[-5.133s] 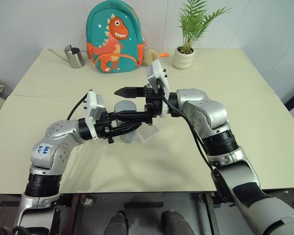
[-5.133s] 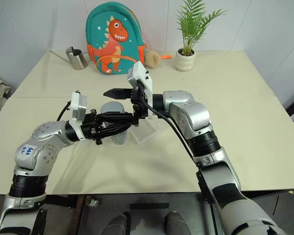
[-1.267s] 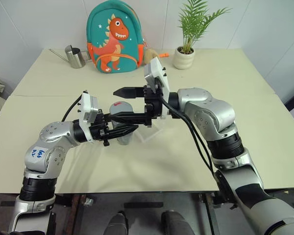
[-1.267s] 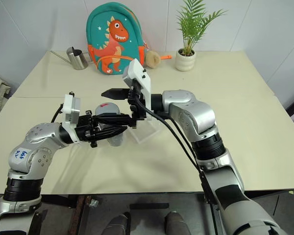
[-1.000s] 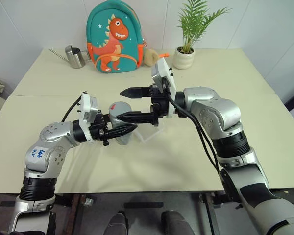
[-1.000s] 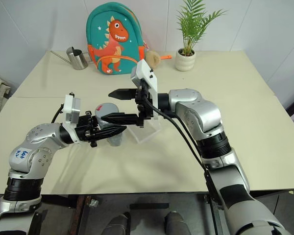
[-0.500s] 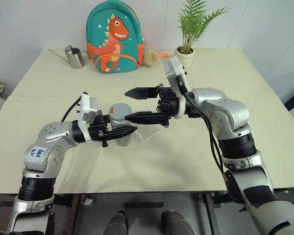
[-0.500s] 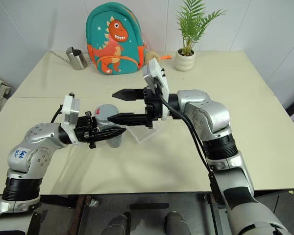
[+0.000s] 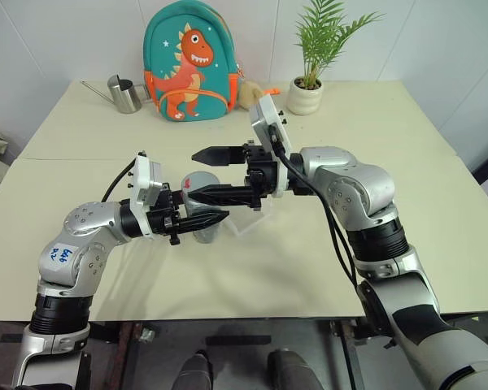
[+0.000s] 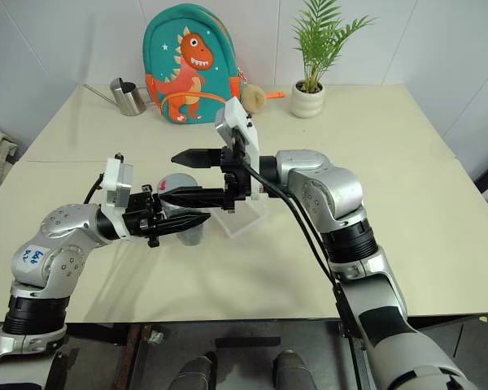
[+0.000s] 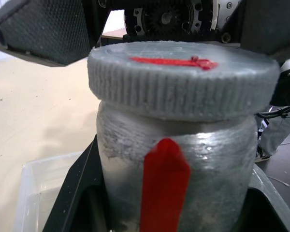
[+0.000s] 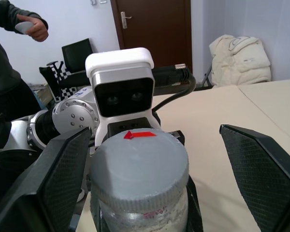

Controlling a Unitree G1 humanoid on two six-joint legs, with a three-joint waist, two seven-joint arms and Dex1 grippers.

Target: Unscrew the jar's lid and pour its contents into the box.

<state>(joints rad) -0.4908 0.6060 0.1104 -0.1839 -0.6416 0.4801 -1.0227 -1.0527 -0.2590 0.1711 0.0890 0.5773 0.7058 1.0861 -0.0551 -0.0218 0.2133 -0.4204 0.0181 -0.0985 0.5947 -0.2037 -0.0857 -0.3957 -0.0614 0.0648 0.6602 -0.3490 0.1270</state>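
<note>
At far left on the pale surface (image 9: 81, 301), toward its back edge, a steel watering can (image 9: 124, 93) stands beside a teal dinosaur backpack (image 9: 191, 61).

The left gripper (image 9: 215, 218) reaches in level from the left. Its jaws are closed on the body of the jar (image 9: 202, 221), holding it upright above the surface. The left wrist view shows the black fingers (image 11: 79, 193) pressed against both sides of the jar, whose clear wall carries a red mark. The contents cannot be made out through the wall.

The lid (image 9: 199, 180) is seated on the jar, grey and ridged at its rim, with a red mark on top.

The right gripper (image 9: 199, 173) reaches in level from the right, over the lid. Its jaws stand wide open and hold nothing. One finger (image 9: 215, 153) lies beyond the lid and the other (image 9: 220, 193) on the near side. In the right wrist view the two pads (image 12: 63, 179) flank the lid with clear gaps on either side, not touching it.

The box (image 9: 248, 218) rests on the surface just right of the jar, beneath the right wrist, partly hidden by it.

Further right at the back, a small tan soft toy (image 9: 249, 93) sits by the backpack, then a potted plant (image 9: 309, 85).

A person's raised hand (image 12: 31, 29) shows in the room background of the right wrist view.
</note>
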